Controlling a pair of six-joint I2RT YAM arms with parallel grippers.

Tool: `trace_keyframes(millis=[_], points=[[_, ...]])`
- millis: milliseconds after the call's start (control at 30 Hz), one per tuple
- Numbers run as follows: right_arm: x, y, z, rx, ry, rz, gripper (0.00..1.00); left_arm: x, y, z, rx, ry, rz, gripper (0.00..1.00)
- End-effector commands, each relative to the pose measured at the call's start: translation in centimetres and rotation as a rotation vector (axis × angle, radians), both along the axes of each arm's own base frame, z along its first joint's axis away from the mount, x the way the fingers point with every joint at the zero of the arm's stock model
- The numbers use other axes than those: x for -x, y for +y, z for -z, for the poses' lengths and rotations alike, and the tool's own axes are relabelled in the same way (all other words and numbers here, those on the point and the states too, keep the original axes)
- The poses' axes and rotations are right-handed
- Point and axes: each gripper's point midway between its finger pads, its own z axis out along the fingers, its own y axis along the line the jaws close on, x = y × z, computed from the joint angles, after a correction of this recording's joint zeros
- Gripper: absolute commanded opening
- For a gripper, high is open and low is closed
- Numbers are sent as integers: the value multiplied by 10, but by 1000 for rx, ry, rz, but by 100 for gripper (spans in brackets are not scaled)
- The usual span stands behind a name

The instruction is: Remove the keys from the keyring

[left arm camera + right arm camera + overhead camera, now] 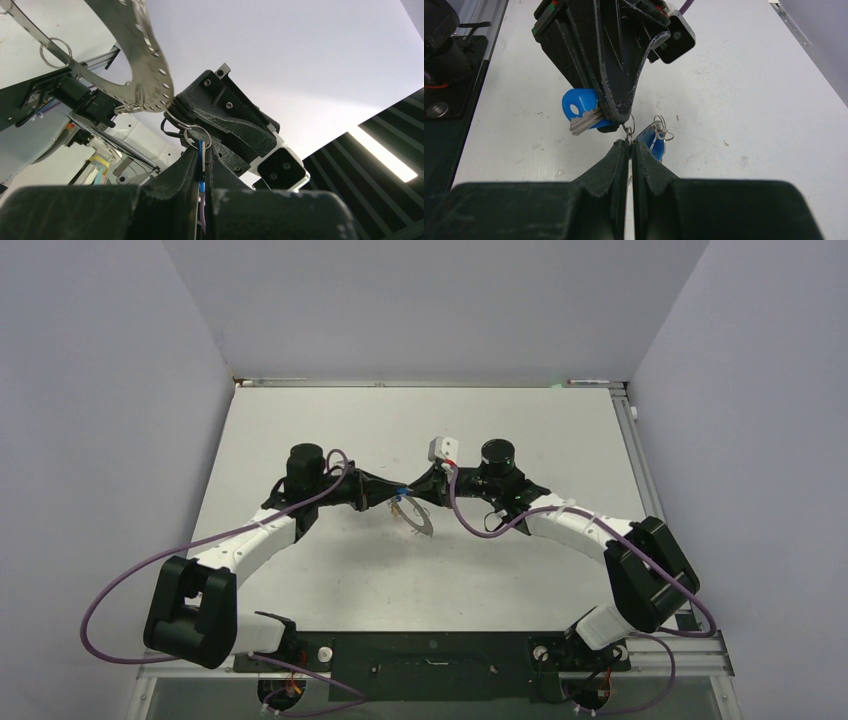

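- Extraction step under way: the left gripper (620, 116) is clamped on a blue-tagged key (580, 106), with its flat plastic tag and notched silver blade.
- The right gripper (630, 148) meets the left gripper tip to tip. Its fingers are pressed together at a thin wire split ring (630, 126), but I can't tell what they pinch.
- The keyring (150, 55), a thin perforated metal band, curves away beside the left gripper.
- A second blue tag (652, 143) dangles just beside the left gripper.
- Next, probably: draw apart and wind the key off the springy coil. The wire looks slippery.
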Motion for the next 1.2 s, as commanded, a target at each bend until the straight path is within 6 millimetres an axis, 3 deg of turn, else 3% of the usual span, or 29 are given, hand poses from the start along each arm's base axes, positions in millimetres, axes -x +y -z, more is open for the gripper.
trace_keyframes(millis=[0, 300, 433, 633, 767, 967, 1033, 1167], points=[[2, -8, -50, -119, -144, 53, 5, -1, 6, 0, -9, -40, -11, 0], [-4, -20, -80, -184, -162, 136, 5, 2, 9, 16, -40, -16, -26, 0], [-5, -22, -74, -166, -162, 148, 5, 0, 10, 11, -35, -45, -34, 0], [-26, -33, -60, -134, -102, 233, 5, -9, 26, 0, -64, -153, -66, 0], [-34, -38, -57, -119, -74, 270, 5, -17, 50, 7, -210, -308, -69, 0], [-38, -45, -56, -102, -67, 314, 5, -31, 98, 15, -631, -616, 47, 0], [-38, -46, -58, -99, -71, 324, 5, -42, 125, 9, -852, -724, 132, 0], [-42, -51, -60, -95, -69, 359, 5, -52, 191, 26, -1292, -776, 250, 0]])
